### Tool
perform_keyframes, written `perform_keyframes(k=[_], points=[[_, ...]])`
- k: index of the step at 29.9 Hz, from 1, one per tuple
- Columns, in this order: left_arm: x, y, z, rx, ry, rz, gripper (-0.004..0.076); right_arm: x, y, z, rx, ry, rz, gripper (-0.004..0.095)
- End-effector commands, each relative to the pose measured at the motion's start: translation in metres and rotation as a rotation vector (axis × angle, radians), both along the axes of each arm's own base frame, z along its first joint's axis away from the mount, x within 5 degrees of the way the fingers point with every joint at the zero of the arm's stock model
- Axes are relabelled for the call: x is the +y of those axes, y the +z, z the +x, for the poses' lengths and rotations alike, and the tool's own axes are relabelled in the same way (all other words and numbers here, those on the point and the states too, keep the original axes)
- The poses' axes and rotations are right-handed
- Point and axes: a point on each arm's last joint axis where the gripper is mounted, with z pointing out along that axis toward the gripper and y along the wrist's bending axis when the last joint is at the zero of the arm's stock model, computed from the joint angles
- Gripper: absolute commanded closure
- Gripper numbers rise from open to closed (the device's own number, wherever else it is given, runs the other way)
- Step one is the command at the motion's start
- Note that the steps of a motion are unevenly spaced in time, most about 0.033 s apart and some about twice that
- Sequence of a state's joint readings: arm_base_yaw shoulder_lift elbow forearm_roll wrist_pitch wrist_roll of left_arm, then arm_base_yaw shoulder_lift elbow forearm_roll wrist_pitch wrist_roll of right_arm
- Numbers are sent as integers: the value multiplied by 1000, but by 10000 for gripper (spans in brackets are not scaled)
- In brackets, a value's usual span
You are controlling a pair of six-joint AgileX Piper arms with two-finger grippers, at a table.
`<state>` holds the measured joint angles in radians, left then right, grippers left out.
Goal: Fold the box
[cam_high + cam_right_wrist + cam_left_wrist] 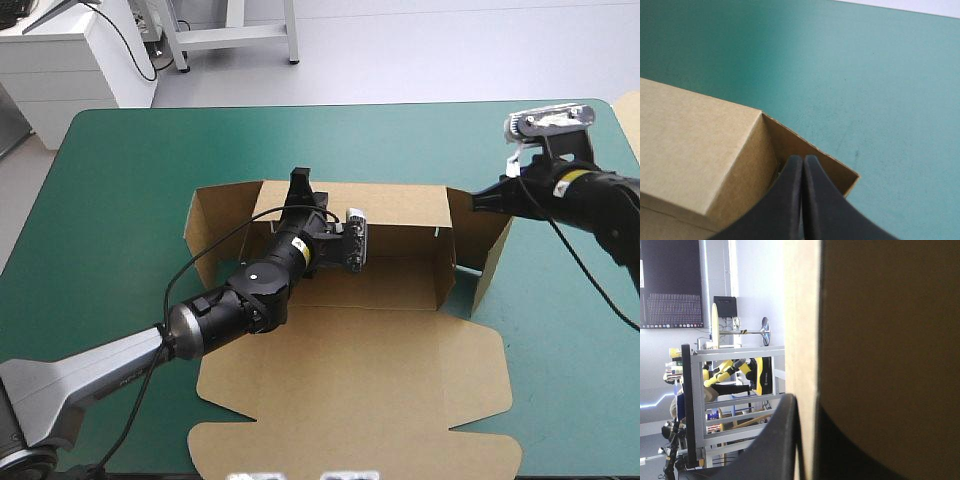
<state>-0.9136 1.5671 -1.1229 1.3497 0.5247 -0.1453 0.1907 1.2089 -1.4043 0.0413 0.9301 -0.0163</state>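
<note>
**Walls going up, lid left flat**

Nearest me, the lid of the box [350, 385] lay flat on the teal-green cover [110, 200]. Beyond it the tray held nothing. The left gripper [300, 186] reached across it, clamped on the far wall's top edge. The right gripper [480, 200], fingers pressed together and empty, was moving above the loose right end flap. I judged that flap needed tucking in next, kept square.
</note>
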Motion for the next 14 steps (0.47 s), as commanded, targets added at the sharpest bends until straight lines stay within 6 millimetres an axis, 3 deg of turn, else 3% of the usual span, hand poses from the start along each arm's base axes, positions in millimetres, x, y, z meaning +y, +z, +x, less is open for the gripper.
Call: perform_keyframes(k=[1, 9, 14], points=[[7, -1, -1, 51, 104, -52, 731, 2, 8, 28, -29, -22, 19, 924], [8, -1, 0, 55, 122, -56, 731, 4, -20, 93, 180, -44, 32, 924], [9, -1, 0, 54, 128, -53, 731, 3, -41, 110, 322, -27, 42, 924]])
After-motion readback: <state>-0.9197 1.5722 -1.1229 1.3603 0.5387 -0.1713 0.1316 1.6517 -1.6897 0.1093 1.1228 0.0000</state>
